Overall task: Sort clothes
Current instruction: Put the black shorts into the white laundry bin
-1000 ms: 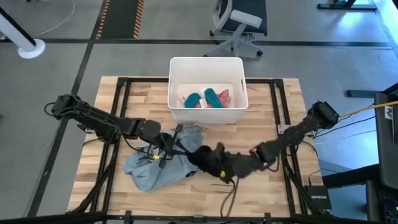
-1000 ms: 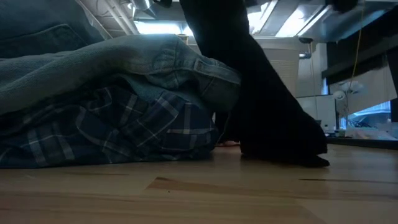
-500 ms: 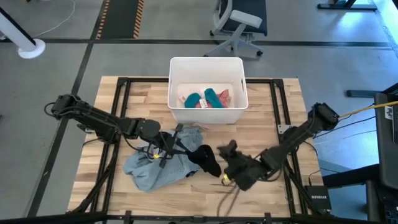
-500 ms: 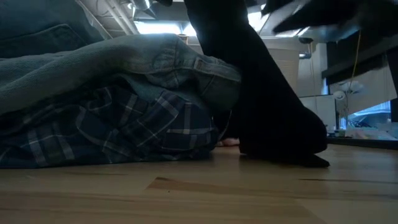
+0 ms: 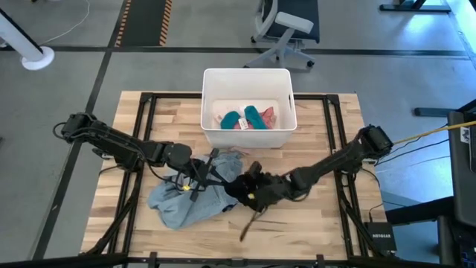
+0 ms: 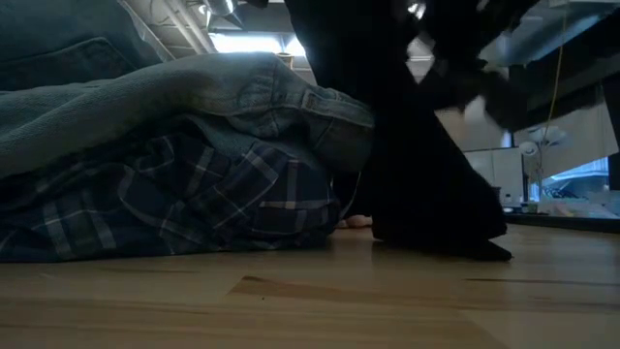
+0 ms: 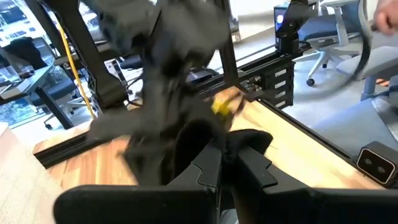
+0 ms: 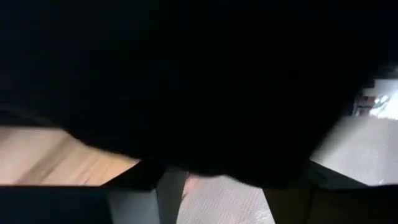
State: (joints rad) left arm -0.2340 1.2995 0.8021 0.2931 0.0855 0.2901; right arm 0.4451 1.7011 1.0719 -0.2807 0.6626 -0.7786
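Note:
A large grey-blue shirt (image 5: 178,202) lies heaped on the table over a blue-and-white plaid shirt (image 6: 174,204). A black garment (image 5: 239,187) is at the heap's right side. In the low view the black garment (image 6: 426,165) rises from the tabletop out of the frame's top. My left gripper (image 5: 210,177) is shut on it, over the heap. My right gripper (image 5: 256,192) is close against the black garment from the right, and its wrist view is filled with black cloth (image 8: 199,81). Teal (image 5: 245,117) and pink (image 5: 266,115) pieces lie in the white bin (image 5: 208,78). My left gripper pinches a bunched part of the black garment (image 7: 211,140) between its two shut fingers (image 7: 249,171). How many layers it has I cannot tell. The garment is drawn upward and its lower end (image 6: 455,242) rests on the table.
The white bin stands at the table's far middle. A black frame rail (image 5: 335,141) runs along the table's sides. A thin dark strap or cable (image 5: 253,222) hangs from my right gripper. An office chair (image 5: 286,30) stands beyond the table.
My right gripper drew back from the black garment toward the table's near right, then swung back left against it. The black garment hangs from my left gripper much as it did a second ago. My left gripper has kept still.

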